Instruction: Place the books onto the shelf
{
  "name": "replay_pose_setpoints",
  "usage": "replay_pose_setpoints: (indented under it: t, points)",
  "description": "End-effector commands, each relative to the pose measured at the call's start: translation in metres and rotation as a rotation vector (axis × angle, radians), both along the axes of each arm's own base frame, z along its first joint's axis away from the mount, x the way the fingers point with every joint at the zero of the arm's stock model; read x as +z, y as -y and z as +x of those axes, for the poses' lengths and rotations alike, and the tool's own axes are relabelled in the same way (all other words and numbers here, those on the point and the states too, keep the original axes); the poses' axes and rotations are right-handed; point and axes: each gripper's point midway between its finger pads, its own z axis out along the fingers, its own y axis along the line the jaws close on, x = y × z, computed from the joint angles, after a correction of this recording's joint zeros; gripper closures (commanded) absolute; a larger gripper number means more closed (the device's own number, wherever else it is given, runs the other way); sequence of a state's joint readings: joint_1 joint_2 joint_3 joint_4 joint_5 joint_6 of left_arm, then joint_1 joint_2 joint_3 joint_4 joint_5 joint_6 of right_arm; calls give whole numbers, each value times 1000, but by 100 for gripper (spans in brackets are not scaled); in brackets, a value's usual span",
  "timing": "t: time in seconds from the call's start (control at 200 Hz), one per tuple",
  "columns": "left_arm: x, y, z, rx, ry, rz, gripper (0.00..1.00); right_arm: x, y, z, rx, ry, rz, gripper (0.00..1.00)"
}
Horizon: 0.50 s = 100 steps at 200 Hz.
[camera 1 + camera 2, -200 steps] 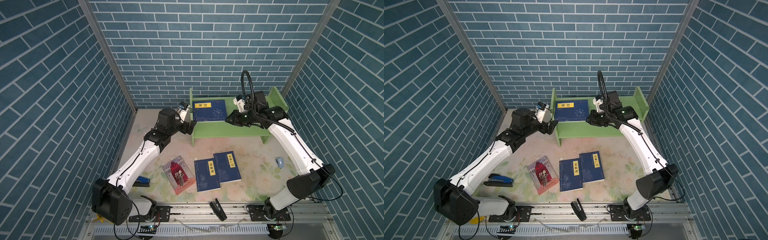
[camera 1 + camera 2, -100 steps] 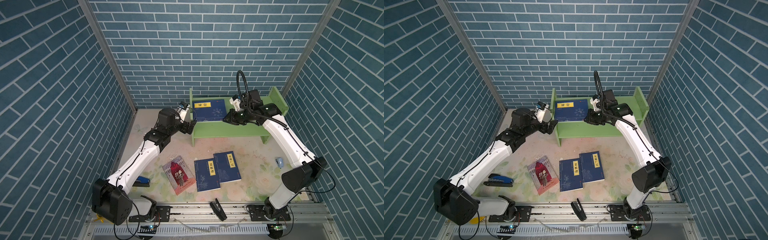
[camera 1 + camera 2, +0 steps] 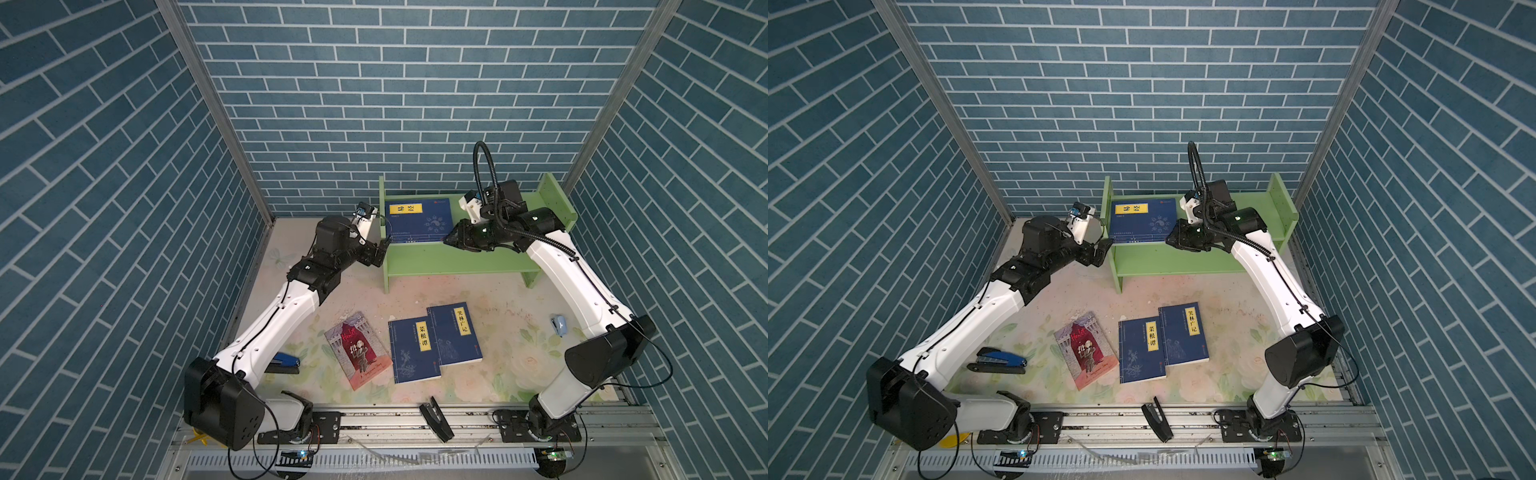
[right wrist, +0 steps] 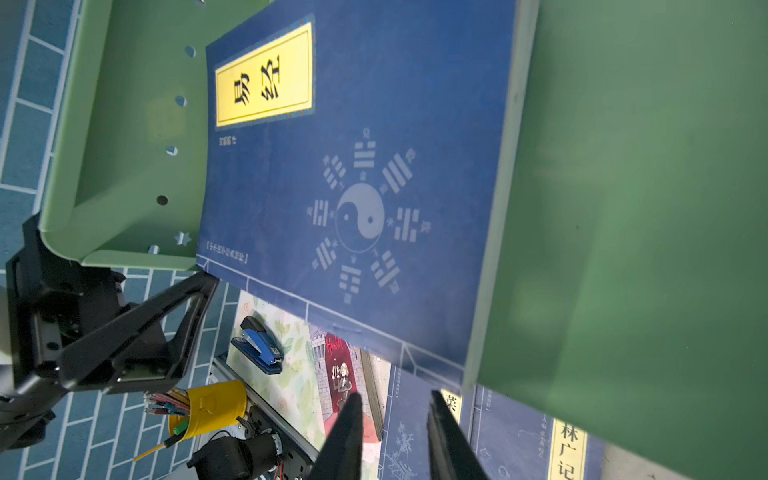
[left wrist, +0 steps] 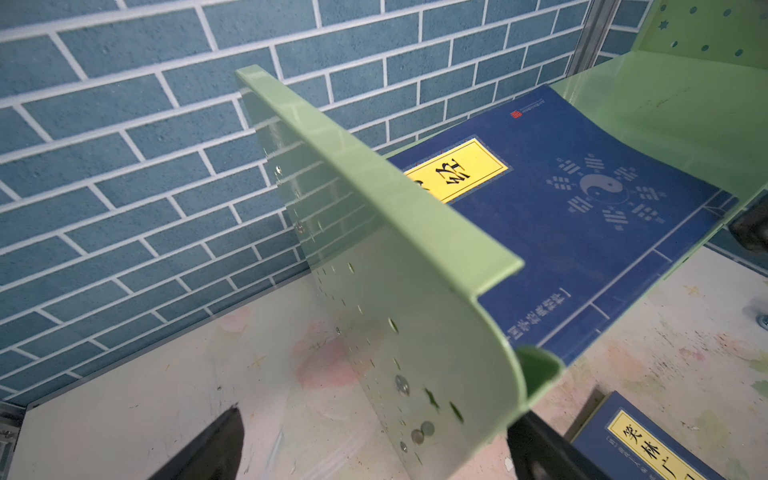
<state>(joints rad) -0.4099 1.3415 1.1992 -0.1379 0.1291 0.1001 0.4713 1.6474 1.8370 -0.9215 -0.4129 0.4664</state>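
Now right end effector (image 3: 446, 241) has opened beside book (image 3: 419, 221).

A blue-and-black stapler (image 3: 998, 360) lies at the near left of the floral table mat (image 3: 519, 365). A small pale blue object (image 3: 559, 325), too small to identify, sits at the right. A black wedge-shaped piece (image 3: 435, 417) rests on the near metal rail (image 3: 374, 424). A yellow cup (image 4: 208, 405) of pens and pencils stands near left. Blue brick-patterned walls (image 3: 374, 104) enclose three sides.
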Motion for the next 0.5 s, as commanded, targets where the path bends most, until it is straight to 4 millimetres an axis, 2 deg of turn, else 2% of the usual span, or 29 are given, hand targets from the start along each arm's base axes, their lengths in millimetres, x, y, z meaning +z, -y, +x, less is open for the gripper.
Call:
replay_pose_setpoints:
  t: [0.0,0.12,0.19,0.405,0.495]
  points:
    - [17,-5,-2,14,24,-25,0,28,8,-17,4,82,30,67]
    - [15,-2,-21,-39,-23,-31,0,35,20,-33,-21,118,46,63]
    - [12,1,-38,-90,-74,-27,0,30,28,-44,-41,122,48,60]
    - [-1,12,-105,-265,-298,-86,0,-18,48,-78,-97,53,48,52]
    - [-17,19,-129,-324,-418,-146,0,-41,56,-92,-132,25,62,49]
